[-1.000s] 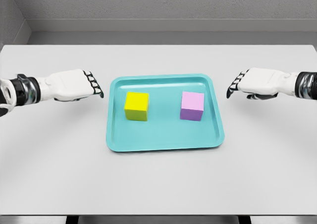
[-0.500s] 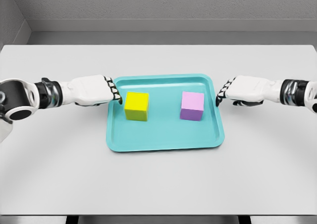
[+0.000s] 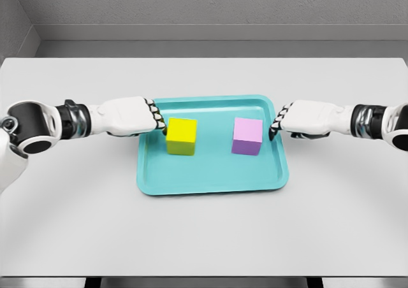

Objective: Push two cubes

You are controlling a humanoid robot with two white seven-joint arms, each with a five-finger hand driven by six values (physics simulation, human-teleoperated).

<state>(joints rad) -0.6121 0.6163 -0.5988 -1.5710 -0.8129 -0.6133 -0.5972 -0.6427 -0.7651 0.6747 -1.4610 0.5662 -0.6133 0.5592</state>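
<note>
- We see a teal tray [image 3: 210,181] near the middle of the grey table [image 3: 204,230], holding both cubes well apart from each other.
- The yellow cube [image 3: 182,136] sits in the tray's left half, close to its left rim and nearer the far edge than the near one.
- The purple cube [image 3: 247,136] sits in the right half at about the same depth, a little in from the right rim.
- Our left hand [image 3: 131,116] reaches in over the tray's left rim with its fingers [image 3: 157,117] curled downward, holding nothing; the dark tips appear to touch the yellow cube's left face.
- Our right hand [image 3: 301,119] hovers at the tray's right rim, its fingers [image 3: 275,123] likewise bent down and gripping nothing; a small gap to the purple cube's right face shows.
- The relation that matters: each cube lies straight inward from its own hand, yellow to the right of the left hand, purple to the left of the right hand, so both pushes would run along the tray's long side toward its centre.
- We judge the left hand the nearer of the two, probably at contact, while the right must first close its gap.
- The cubes have no long axis; each offers a flat face squarely to the fingertips, so a level push should slide rather than spin them.
</note>
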